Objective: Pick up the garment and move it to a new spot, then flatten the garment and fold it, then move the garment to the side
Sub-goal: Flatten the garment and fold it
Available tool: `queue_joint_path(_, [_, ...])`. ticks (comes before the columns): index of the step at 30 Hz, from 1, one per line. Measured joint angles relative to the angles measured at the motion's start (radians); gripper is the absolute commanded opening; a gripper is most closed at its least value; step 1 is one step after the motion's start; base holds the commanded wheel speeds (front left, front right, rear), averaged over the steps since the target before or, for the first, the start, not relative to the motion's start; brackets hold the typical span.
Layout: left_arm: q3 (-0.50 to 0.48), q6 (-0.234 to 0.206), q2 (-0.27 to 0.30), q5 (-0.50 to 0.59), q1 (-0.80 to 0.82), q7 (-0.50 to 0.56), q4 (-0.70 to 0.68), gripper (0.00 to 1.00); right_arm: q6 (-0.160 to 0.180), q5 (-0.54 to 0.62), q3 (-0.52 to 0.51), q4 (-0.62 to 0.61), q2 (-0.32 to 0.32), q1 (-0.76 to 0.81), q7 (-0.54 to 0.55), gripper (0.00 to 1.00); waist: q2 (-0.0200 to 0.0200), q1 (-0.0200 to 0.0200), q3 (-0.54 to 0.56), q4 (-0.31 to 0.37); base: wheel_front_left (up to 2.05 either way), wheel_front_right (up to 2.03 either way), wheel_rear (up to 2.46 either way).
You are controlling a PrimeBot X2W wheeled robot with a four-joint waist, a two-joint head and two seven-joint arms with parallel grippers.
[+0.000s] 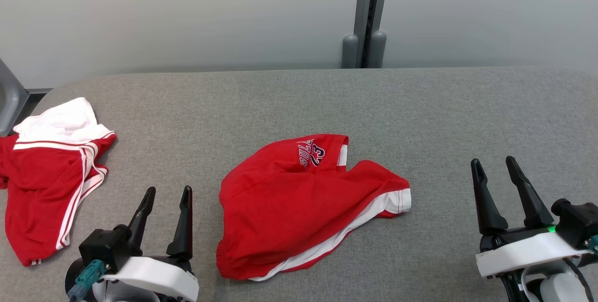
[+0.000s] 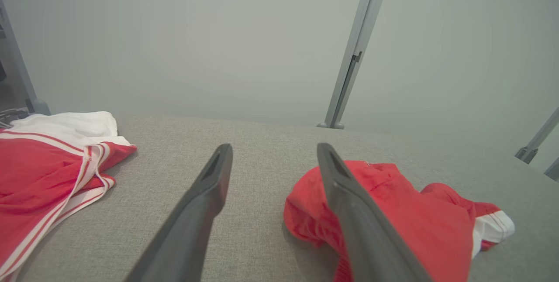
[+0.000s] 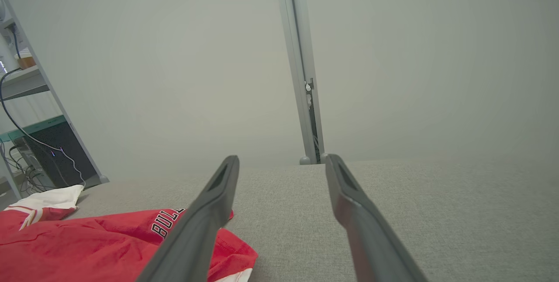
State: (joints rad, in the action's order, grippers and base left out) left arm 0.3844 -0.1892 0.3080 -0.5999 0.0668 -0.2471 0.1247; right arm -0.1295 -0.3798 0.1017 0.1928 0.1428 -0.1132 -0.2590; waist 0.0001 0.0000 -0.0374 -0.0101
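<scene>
A crumpled red garment (image 1: 299, 204) with white trim and dark lettering lies in the middle of the grey table (image 1: 420, 115). My left gripper (image 1: 167, 195) stands open at the lower left, a short way left of the garment and apart from it. At the lower right my right gripper (image 1: 494, 164) is open too, well clear of the cloth's white hem. In the left wrist view the garment (image 2: 406, 212) sits behind the right finger of that gripper (image 2: 274, 151). The right wrist view has the garment (image 3: 96, 247) at its lower left, beside the open gripper (image 3: 281, 162).
A second red and white garment (image 1: 46, 176) lies bunched at the table's left edge, also in the left wrist view (image 2: 48, 173). A grey post (image 1: 366, 17) rises behind the table's far edge. Shelving with cables (image 3: 26, 111) stands off to one side.
</scene>
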Motion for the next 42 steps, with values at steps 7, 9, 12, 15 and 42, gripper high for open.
queue_joint_path(7, [0.022,0.012,0.003,-0.021,-0.007,0.041,0.015,1.00,0.000,-0.026,0.038,0.027,0.015,-0.008,0.000,1.00,0.0000,0.0000,-0.004,0.003,0.00,0.00,0.00])
queue_joint_path(9, [0.036,0.018,0.008,-0.024,-0.021,0.065,0.029,1.00,0.000,-0.038,0.068,0.051,0.029,-0.023,0.000,1.00,0.0000,0.0000,-0.007,0.003,0.00,0.00,0.00])
queue_joint_path(12, [0.058,0.032,0.009,-0.029,-0.026,0.096,0.052,1.00,0.000,-0.065,0.137,0.091,0.061,-0.041,0.000,1.00,0.0000,0.0000,-0.013,0.002,0.00,0.00,0.00])
queue_joint_path(15, [0.079,0.045,0.012,-0.036,-0.043,0.122,0.073,1.00,0.000,-0.105,0.208,0.128,0.097,-0.065,0.007,1.00,0.0000,0.0000,-0.021,-0.002,0.00,0.00,0.00])
queue_joint_path(42, [0.220,0.142,0.026,-0.069,-0.061,0.303,0.151,1.00,0.000,-0.388,0.574,0.319,0.219,-0.250,0.080,1.00,0.0000,0.0000,-0.067,-0.032,0.00,0.00,0.00])
